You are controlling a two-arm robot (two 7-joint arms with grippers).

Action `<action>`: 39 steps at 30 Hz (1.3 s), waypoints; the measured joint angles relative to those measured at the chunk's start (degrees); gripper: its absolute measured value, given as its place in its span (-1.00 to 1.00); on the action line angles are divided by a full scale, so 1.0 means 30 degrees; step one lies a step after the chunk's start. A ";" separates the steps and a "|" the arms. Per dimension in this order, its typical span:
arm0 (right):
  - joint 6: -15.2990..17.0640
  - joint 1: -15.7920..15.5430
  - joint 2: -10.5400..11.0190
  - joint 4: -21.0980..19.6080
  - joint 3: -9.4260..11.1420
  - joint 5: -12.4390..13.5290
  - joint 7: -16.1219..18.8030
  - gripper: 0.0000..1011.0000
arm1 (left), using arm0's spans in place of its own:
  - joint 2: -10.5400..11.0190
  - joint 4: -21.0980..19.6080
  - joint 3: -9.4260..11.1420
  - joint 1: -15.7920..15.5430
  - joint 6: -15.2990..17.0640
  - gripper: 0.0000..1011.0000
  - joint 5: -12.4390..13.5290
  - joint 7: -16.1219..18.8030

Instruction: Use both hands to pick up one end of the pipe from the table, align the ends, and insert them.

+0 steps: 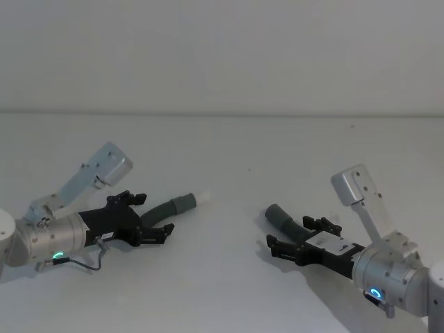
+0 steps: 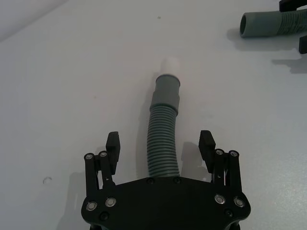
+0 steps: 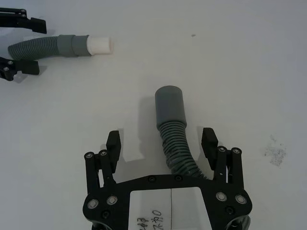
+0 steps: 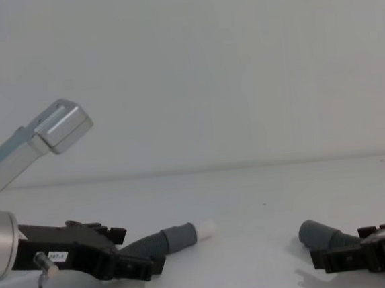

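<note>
The pipe (image 2: 162,120) lies on the white table (image 1: 229,152), its middle hidden under my arms. The end with the white tip (image 1: 205,197) points right from my left gripper (image 1: 154,215), which stands open with a finger on either side of the corrugated hose (image 2: 163,153). The plain grey end (image 1: 276,212) points left from my right gripper (image 1: 288,231), also open and straddling the hose (image 3: 176,148) just behind the cuff (image 3: 170,105). The two ends face each other across a gap. In the chest view both grippers (image 4: 138,250) (image 4: 324,259) sit low on the table.
A thin dark cable (image 1: 90,262) loops beside my left wrist. A small dark speck (image 1: 250,167) marks the table behind the ends. The table's far edge (image 1: 222,114) meets a plain wall.
</note>
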 joint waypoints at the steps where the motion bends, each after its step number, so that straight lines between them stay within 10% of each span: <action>1: 0.0000 0.0017 -0.0006 0.0029 0.0000 0.0024 -0.0007 0.98 | 0.0000 0.0066 0.0007 -0.0047 0.0129 0.98 -0.0064 -0.0044; 13: -0.0018 0.0177 -0.0058 0.0317 -0.0006 0.0272 -0.0094 0.93 | -0.0017 0.0582 0.0226 -0.0448 0.0602 0.98 -0.0384 -0.0374; 39: -0.0052 0.0247 -0.0086 0.0433 -0.0005 0.0387 -0.0159 -0.50 | -0.0033 0.0829 0.0355 -0.0635 0.0838 0.89 -0.0509 -0.0513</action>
